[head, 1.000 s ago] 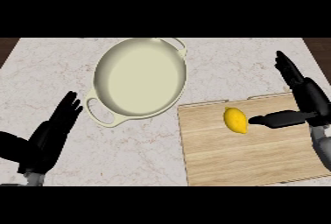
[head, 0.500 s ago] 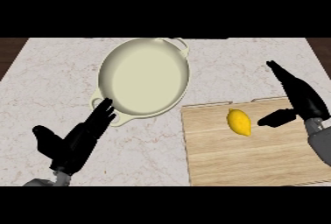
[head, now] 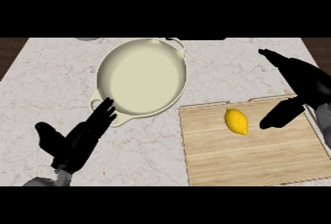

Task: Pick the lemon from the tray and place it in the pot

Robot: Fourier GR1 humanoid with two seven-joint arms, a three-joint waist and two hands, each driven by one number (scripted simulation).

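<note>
A yellow lemon lies on the wooden tray at the right. The cream pot, shallow and oval with two handles, sits on the marble counter at centre left. My right hand is open just right of the lemon, its thumb pointing toward the fruit and its fingers stretched up over the counter; a small gap separates it from the lemon. My left hand is open at lower left, with its fingertips reaching the pot's near handle.
The marble counter spreads around the pot and tray. A dark wooden strip shows beyond the counter's left and right far corners.
The left hand has swung right and upward toward the pot's near handle. The right hand has shifted slightly, its thumb staying close beside the lemon, which has not moved.
</note>
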